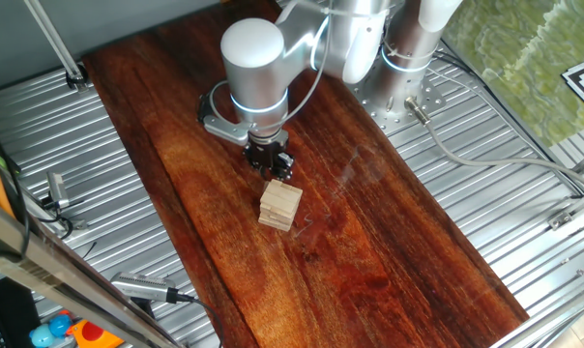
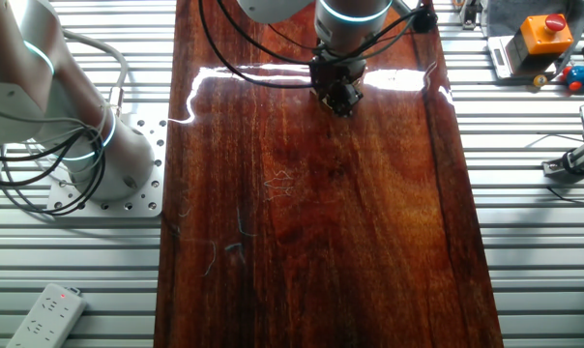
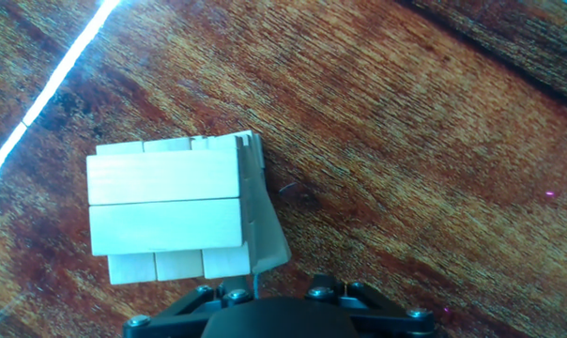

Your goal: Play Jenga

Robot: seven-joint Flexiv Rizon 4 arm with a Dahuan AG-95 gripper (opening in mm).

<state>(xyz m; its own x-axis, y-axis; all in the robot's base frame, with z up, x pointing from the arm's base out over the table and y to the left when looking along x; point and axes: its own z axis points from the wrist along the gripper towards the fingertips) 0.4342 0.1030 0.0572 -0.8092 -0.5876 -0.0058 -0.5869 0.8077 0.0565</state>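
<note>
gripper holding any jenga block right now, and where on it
Nothing is held. The gripper hangs beside the Jenga stack, with no block between its fingers; it is partly open.

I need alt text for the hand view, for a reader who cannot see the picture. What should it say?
Seen from above, a small Jenga stack of pale wooden blocks stands on a dark reddish wooden table: two blocks lie side by side on top, with the ends of three crosswise blocks showing beneath. The black base of the tool fills the bottom edge, its two fingers visible and apart.
</note>
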